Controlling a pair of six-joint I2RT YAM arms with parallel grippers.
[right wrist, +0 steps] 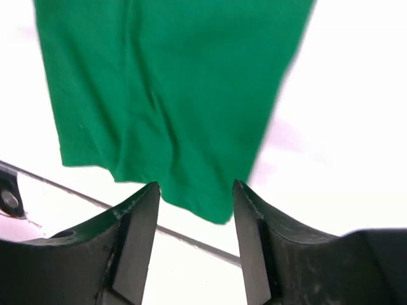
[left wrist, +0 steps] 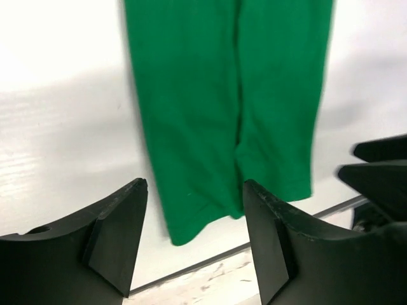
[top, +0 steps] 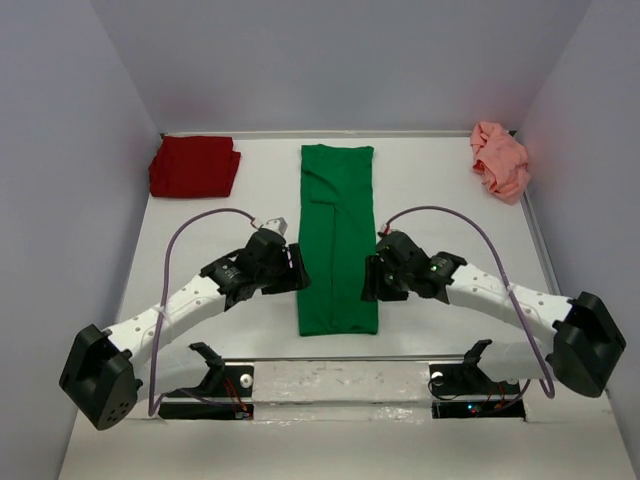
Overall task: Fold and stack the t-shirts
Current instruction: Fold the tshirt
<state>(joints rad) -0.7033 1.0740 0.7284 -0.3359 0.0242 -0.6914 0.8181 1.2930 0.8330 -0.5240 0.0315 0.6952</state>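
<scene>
We've got the green t-shirt [top: 338, 240] lying as a long folded strip down the centre of the frame on the table [top: 450, 200]. Our left gripper [top: 297, 270] hangs at its left edge, jaws apart and empty. Our right gripper [top: 370, 279] is at the right edge, jaws likewise parted, gripping nothing. The dark red t-shirt [top: 194, 166] sits folded at upper left, the salmon pink t-shirt [top: 500, 160] crumpled at upper right.
</scene>
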